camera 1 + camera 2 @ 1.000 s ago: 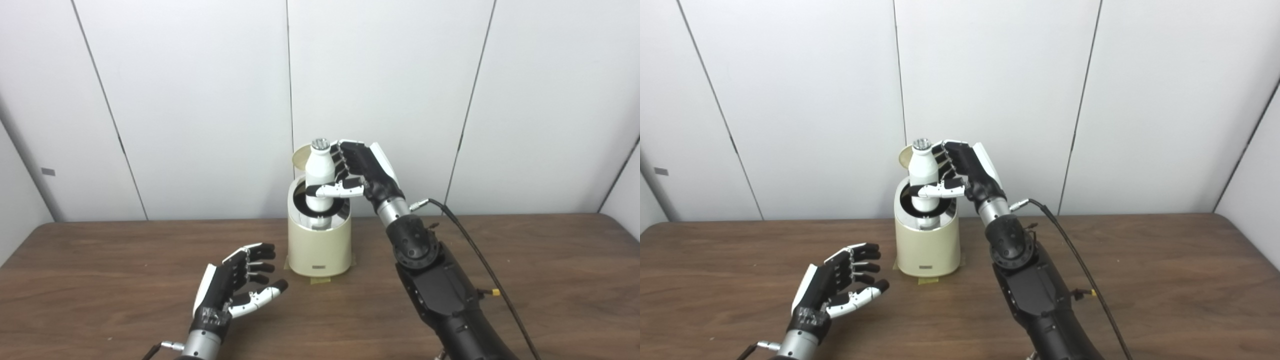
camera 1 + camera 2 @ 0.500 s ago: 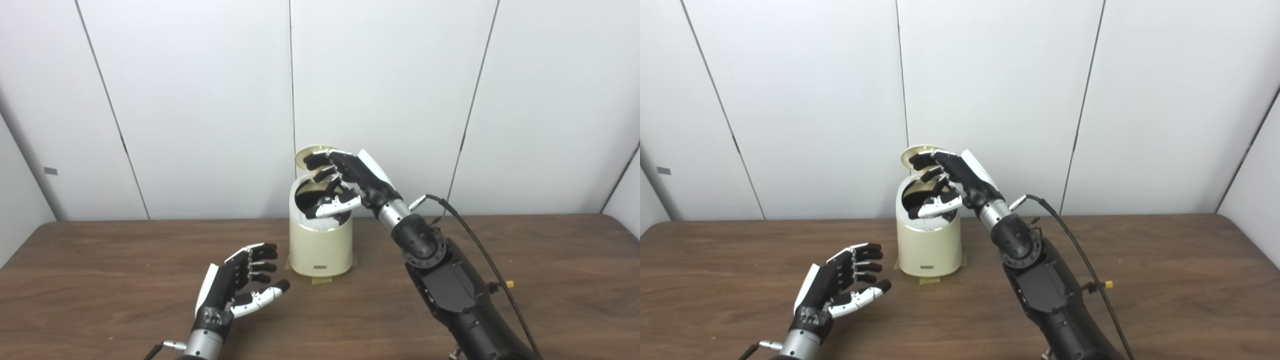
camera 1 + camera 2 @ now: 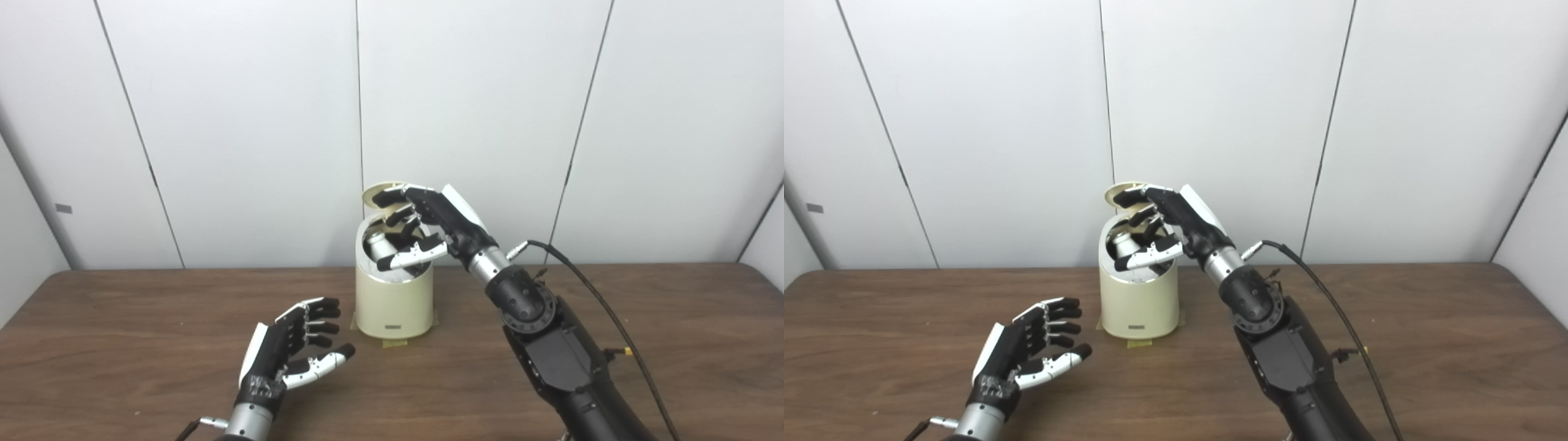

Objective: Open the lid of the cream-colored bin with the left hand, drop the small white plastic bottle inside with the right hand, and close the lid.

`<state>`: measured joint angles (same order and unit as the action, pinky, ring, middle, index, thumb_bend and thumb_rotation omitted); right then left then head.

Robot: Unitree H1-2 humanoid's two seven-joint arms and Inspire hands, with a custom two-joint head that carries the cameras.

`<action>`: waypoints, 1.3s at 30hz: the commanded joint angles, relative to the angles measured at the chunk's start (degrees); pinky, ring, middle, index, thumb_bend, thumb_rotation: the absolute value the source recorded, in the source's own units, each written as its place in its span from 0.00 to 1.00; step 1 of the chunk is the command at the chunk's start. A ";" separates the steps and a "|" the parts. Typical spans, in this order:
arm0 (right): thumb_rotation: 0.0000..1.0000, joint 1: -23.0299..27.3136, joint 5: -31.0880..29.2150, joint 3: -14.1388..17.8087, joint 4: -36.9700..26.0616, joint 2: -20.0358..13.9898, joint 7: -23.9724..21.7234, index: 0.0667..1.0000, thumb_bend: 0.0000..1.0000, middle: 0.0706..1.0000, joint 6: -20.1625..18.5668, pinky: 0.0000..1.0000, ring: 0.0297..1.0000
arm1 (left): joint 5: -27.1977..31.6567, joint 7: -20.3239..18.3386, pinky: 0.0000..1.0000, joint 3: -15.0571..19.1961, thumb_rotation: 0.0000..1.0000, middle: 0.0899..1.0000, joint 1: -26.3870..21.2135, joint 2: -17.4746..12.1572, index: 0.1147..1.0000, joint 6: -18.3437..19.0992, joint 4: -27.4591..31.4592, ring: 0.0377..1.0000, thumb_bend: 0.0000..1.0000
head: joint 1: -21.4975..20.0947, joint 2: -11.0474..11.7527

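The cream-colored bin (image 3: 393,306) stands at the middle back of the wooden table with its round lid (image 3: 381,193) tipped up behind it. The small white bottle (image 3: 380,244) lies inside the bin, only its top showing through the mouth. My right hand (image 3: 429,223) hovers over the bin's mouth, fingers spread and holding nothing; it also shows in the right eye view (image 3: 1167,226). My left hand (image 3: 288,352) rests open and empty above the table, in front of and to the left of the bin.
The brown wooden table (image 3: 122,343) runs up to a white panelled wall. A black cable (image 3: 588,288) trails from my right wrist over the table. Yellow tape (image 3: 392,343) sits under the bin's base.
My right hand has let go of the bottle, which dropped into the bin. The hand's fingers spread over the mouth. The left hand has stayed put.
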<state>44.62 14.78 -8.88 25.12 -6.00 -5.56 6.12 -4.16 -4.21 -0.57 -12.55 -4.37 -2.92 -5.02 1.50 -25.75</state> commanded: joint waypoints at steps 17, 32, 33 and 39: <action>0.09 -17.79 -10.83 10.89 -19.70 -4.28 0.46 0.70 0.71 0.56 4.36 0.37 0.43 | 0.83 -0.17 0.60 0.31 0.04 0.71 -1.60 -0.97 0.71 -0.68 2.66 0.66 0.67 | 0.44 -0.29; 0.20 -27.27 -17.17 12.44 -16.46 -2.33 0.48 0.77 0.85 0.76 8.32 0.57 0.59 | -3.03 1.64 0.70 0.34 0.26 0.88 -8.46 -2.05 0.89 3.09 6.81 0.83 0.80 | 1.53 -0.26; 0.20 -27.57 -17.30 12.39 -16.38 -1.97 0.60 0.77 0.85 0.75 8.53 0.55 0.58 | -3.90 1.45 0.72 0.05 0.28 0.90 -9.86 -2.59 0.92 3.64 7.07 0.85 0.82 | 1.57 -0.24; 0.21 -29.08 -17.23 12.43 -17.80 0.19 1.59 0.76 0.87 0.75 6.51 0.53 0.59 | -3.77 -0.58 0.78 -0.69 0.30 0.95 -18.88 -5.03 0.96 7.51 6.20 0.91 0.89 | 1.99 -0.16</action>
<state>14.00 -1.76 3.09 9.74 -5.69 -4.53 11.46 -8.13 -4.52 -1.03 -28.27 -9.13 4.49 -0.10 3.43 -25.84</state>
